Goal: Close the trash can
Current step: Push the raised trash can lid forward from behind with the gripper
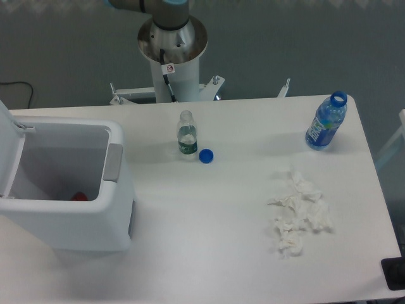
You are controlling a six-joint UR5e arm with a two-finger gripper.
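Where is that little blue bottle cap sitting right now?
The blue cap lies on the white table near its far edge, just right of the small clear bottle and well right of the open trash can.
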